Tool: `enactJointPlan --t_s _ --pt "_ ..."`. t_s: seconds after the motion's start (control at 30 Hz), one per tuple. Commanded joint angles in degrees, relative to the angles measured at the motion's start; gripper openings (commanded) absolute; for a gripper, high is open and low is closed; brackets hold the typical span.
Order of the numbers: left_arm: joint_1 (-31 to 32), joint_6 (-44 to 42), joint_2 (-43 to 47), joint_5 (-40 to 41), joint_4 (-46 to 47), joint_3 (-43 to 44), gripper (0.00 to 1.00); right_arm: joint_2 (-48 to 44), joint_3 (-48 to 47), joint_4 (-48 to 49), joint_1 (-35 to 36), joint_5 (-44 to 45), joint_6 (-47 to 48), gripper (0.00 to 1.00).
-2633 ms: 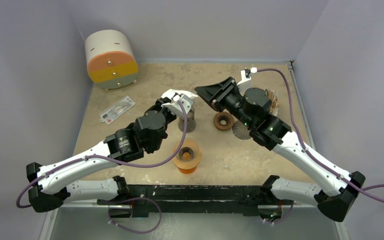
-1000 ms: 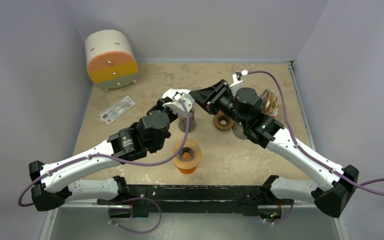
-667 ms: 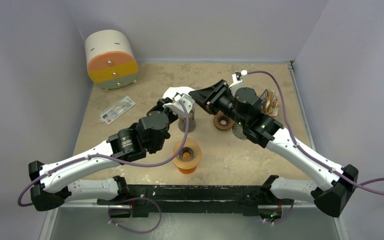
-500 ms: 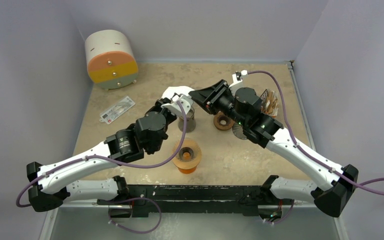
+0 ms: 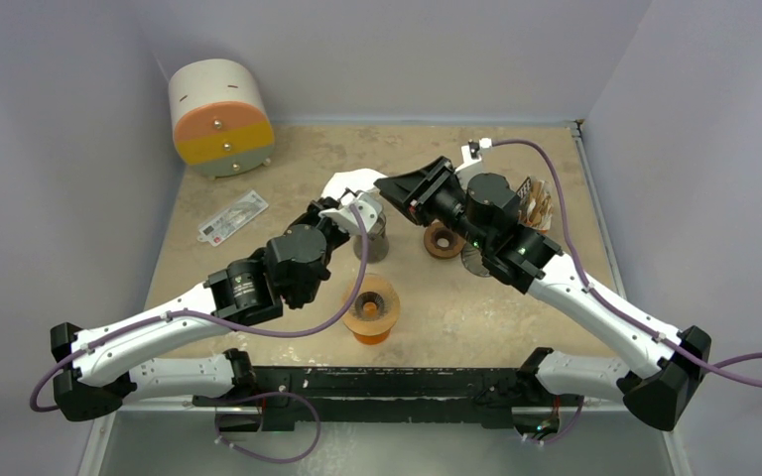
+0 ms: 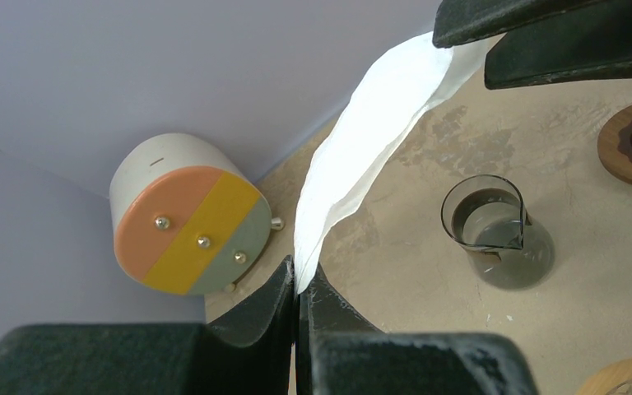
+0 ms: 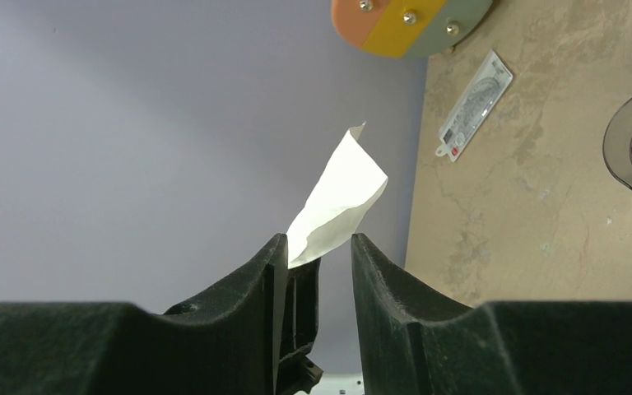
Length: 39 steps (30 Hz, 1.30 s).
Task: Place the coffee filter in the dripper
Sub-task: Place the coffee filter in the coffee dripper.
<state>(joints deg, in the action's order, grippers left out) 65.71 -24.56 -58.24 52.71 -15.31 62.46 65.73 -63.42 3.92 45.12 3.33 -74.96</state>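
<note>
L gripper (image 6: 298, 284) pinched fully closed on near edge of paper filter (image 6: 362, 140), held in air above glass jug (image 6: 498, 234). R gripper (image 7: 318, 240) jaws part-open astride filter's far end; contact unclear. Orange dripper (image 5: 372, 309) apart, nearer arm bases, no filter in it.

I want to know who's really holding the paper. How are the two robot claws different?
The left gripper is pinched shut on one corner of the white coffee filter. The right gripper has its jaws apart, with the filter's other end in the gap. The left gripper reaches toward the back of the table, while the right gripper points sideways, to the left. Both have black fingers and meet at the same filter.
</note>
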Motion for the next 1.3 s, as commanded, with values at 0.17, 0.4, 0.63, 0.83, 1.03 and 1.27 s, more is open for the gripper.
enactJointPlan --t_s 0.17,0.4,0.63,0.83,1.03,1.27 --pt "0.29 4.42 0.08 3.93 0.4 0.21 0.0 -4.6 2.68 4.2 0.32 0.12 -0.52 0.4" --pt "0.29 6.66 -0.93 6.6 0.45 0.69 0.0 -7.53 4.77 2.67 0.32 0.28 -1.21 0.41" --pt "0.29 7.39 -2.18 7.87 0.94 1.33 0.0 -8.31 6.31 2.49 0.32 0.1 -2.26 0.41" --pt "0.29 7.68 -2.4 7.64 1.2 1.88 0.0 -6.66 5.75 2.95 0.32 0.09 -3.02 0.41" --pt "0.29 7.91 -2.24 7.18 1.56 2.14 0.0 -5.0 5.41 2.84 0.32 0.51 -4.17 0.38" --pt "0.29 7.68 -2.13 6.6 1.75 2.39 0.0 -3.07 4.62 3.46 0.32 0.67 -4.69 0.37"
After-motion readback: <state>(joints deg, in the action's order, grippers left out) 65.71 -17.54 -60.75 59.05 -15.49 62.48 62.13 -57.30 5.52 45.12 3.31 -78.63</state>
